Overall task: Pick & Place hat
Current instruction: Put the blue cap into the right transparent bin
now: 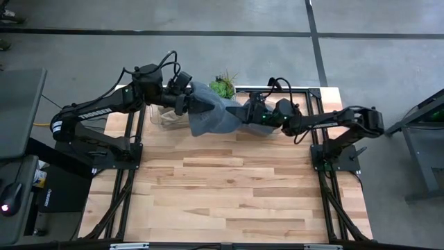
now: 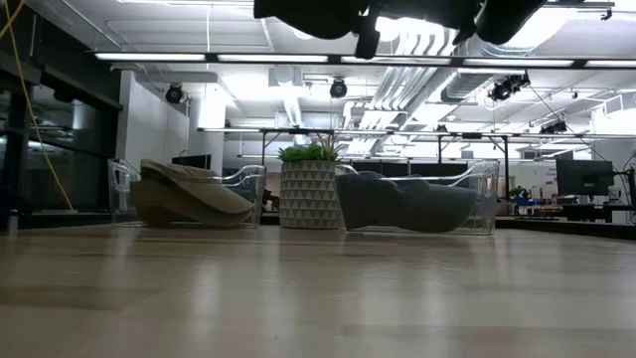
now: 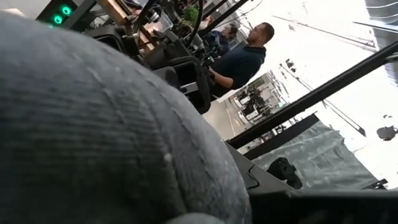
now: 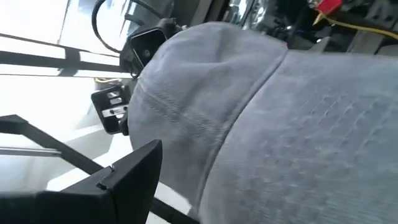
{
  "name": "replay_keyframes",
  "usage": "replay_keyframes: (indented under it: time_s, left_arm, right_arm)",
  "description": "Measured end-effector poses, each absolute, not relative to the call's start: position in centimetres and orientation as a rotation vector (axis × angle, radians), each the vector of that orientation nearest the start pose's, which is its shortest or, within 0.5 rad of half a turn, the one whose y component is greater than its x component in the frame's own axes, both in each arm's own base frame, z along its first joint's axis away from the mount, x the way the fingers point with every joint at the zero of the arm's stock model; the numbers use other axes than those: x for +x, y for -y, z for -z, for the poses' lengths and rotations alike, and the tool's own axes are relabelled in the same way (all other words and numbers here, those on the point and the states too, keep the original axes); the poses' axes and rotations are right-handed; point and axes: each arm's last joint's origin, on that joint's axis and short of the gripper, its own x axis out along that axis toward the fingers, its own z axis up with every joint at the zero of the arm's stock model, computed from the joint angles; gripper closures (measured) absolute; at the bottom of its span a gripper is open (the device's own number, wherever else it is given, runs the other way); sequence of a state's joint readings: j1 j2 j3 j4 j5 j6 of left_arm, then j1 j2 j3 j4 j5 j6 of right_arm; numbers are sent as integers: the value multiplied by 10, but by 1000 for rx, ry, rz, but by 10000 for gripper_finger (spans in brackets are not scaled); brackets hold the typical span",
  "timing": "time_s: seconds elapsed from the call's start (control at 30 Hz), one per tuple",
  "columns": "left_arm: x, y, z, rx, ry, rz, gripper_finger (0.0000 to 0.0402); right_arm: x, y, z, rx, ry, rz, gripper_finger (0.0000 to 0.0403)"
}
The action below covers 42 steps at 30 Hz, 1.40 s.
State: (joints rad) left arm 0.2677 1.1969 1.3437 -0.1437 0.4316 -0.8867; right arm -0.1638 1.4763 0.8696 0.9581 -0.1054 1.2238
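Observation:
A grey hat (image 1: pixel 211 111) hangs in the air between my two arms, over the table's far edge, in front of the plant (image 1: pixel 223 85). My left gripper (image 1: pixel 186 103) meets its left end, my right gripper (image 1: pixel 244 113) its right end. Grey cloth (image 3: pixel 106 130) fills the left wrist view and hides that arm's fingers. In the right wrist view the hat (image 4: pixel 249 106) lies close over the camera, beside one dark finger (image 4: pixel 124 180). The low view shows only the arms' dark undersides (image 2: pixel 368 15) at the top. My left gripper holds the hat's left end (image 1: pixel 195 104), coming level from the table's left; the cloth hides the fingers. The hat is lifted clear of the table. My right gripper holds the hat's right end (image 1: pixel 234 114), coming level from the table's right. The hat covers the place of contact.
At the far edge stand a clear bin (image 2: pixel 124 189) with tan hats (image 2: pixel 189 199), a patterned plant pot (image 2: pixel 310 194) and a second clear bin (image 2: pixel 487 194) with grey hats (image 2: pixel 407 204). Bare wood (image 1: pixel 229 187) stretches toward the near edge. A person (image 3: pixel 245 56) is in the room beyond.

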Motion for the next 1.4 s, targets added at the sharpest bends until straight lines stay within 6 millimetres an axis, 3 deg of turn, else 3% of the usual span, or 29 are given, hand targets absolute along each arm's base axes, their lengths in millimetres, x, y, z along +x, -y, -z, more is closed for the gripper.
replay_keyframes:
  time_s: [0.4,0.53,0.8,1.13,1.4]
  left_arm:
    - [257,-58,-436,-907,-111,131,401]
    - [261,-59,-431,-914,-128,118,401]
    - [263,-60,-430,-915,-123,107,401]
    - [263,-60,-430,-916,-123,103,401]
    - [263,-60,-430,-916,-124,104,400]
  right_arm:
    - [317,48,-312,1124,354,-235,101]
    - [317,48,-311,1118,342,-235,118]
    - [318,52,-308,1123,311,-201,211]
    - [317,62,-307,1083,324,-159,381]
    - [316,62,-308,1042,324,-169,396]
